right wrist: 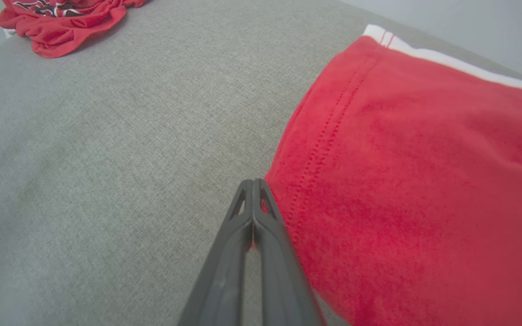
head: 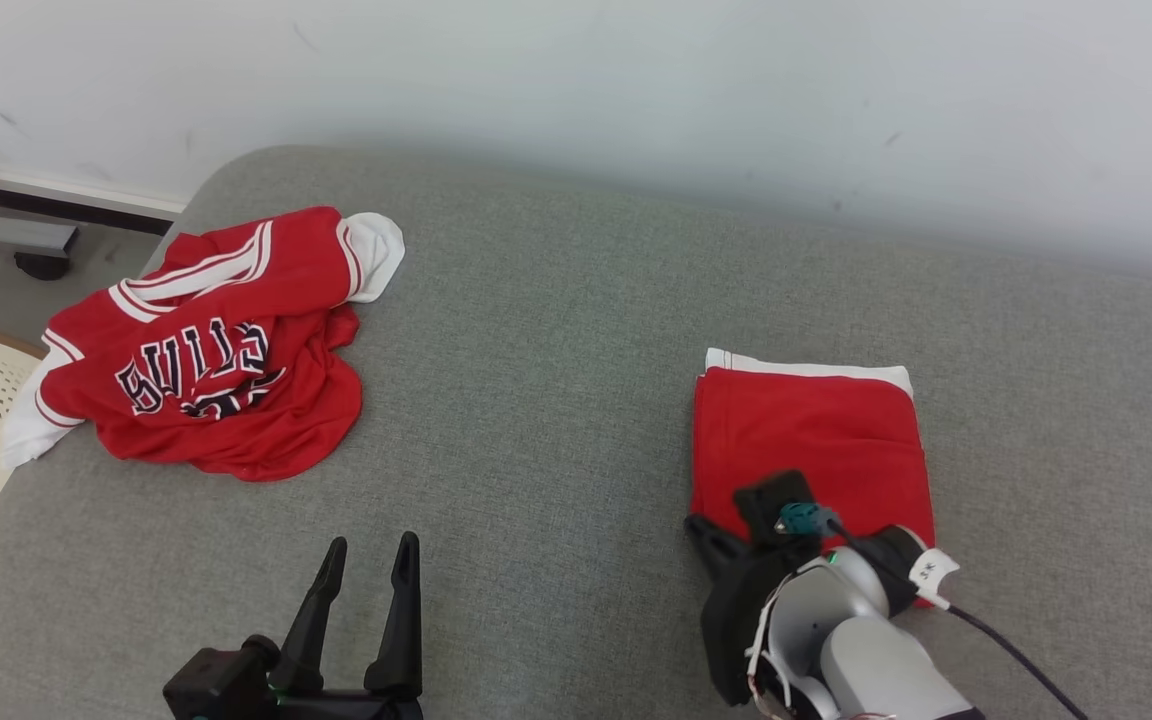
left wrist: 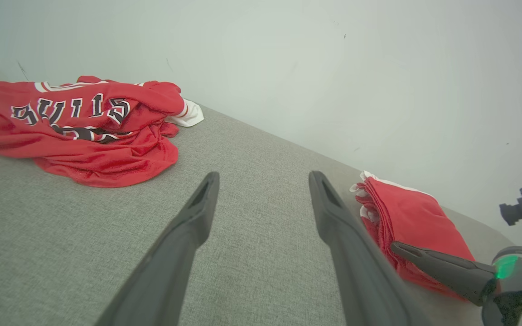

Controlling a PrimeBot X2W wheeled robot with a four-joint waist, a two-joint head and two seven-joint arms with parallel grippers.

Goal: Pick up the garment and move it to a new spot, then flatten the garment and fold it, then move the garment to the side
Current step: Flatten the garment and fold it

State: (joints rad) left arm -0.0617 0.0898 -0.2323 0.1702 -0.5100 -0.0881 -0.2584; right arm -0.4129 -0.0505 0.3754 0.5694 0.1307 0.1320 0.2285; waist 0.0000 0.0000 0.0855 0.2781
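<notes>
Transfer of the folded garment (head: 811, 440), laid right of centre on the grey cushion (head: 556, 400), is judged in hand: the right gripper (right wrist: 253, 182) is pressed together at its edge, cloth perhaps caught, the left gripper (head: 372, 545) is spread, and a sure pinch is needed before dragging.

Lighting: bright, even, diffuse. Soft shadow band low on the wall (head: 636, 130), upper frame of head view. Wrist views bow at the edges.
</notes>
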